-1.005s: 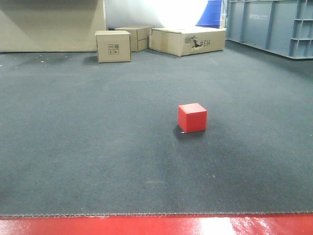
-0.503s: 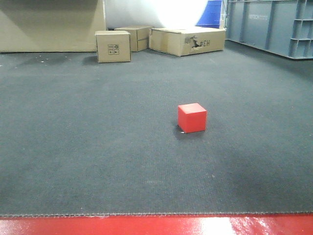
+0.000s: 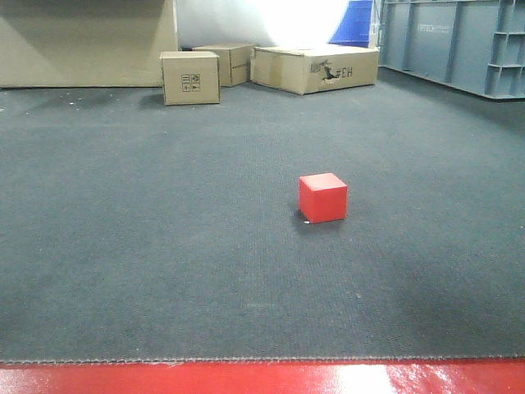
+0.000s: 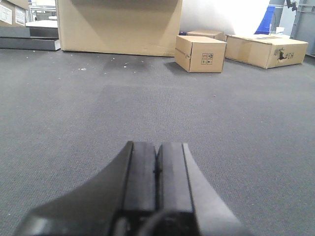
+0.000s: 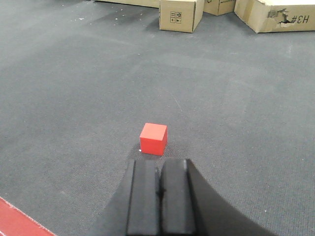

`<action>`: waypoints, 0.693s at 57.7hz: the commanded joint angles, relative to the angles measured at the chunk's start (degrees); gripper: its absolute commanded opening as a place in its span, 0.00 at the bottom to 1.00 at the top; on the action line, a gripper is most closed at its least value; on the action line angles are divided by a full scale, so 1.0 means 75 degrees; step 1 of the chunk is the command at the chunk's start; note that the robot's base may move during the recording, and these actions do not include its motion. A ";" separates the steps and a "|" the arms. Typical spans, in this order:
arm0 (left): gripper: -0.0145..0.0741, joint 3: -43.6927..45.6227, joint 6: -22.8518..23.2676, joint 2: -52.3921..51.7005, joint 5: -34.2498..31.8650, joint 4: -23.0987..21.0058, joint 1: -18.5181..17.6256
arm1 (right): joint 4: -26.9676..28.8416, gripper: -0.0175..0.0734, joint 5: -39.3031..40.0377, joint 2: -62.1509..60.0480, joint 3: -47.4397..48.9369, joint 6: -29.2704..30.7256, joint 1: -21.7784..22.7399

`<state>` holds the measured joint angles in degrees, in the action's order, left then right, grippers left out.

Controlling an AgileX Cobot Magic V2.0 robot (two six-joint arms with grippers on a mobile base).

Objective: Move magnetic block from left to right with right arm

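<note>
Magnetic block point(image 3: 322, 198) rests on dark carpet point(image 3: 164, 230); cardboard boxes point(image 3: 190, 77) far. Both grippers, left point(image 4: 157, 167) and right point(image 5: 159, 189), jaws pressed together.

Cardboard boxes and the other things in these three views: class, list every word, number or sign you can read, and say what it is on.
"#CH" or "#3H", third character unclear: long cardboard box.
Handling symbols, too small to read: small cardboard box.
Raised lettering, blurred: grey crate.
Red cube: no marks.
</note>
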<state>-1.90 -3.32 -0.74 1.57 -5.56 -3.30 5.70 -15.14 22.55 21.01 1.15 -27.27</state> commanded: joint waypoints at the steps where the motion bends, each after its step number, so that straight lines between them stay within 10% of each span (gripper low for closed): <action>1: 0.02 -0.0059 0.0045 -0.0051 -0.0644 -0.0036 -0.0011 | -0.0001 0.26 0.0703 0.0015 0.0187 0.0001 0.0051; 30: 0.02 -0.0059 0.0045 -0.0051 -0.0644 -0.0036 -0.0011 | -0.0007 0.26 0.1450 -0.2112 -0.1583 0.0001 0.3844; 40: 0.02 -0.0059 0.0045 -0.0051 -0.0644 -0.0036 -0.0011 | -0.0007 0.26 0.2018 -0.3075 -0.2539 0.0001 0.4325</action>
<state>-1.90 -3.32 -0.74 1.57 -5.56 -3.30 5.70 -7.34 1.53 2.64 1.06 4.18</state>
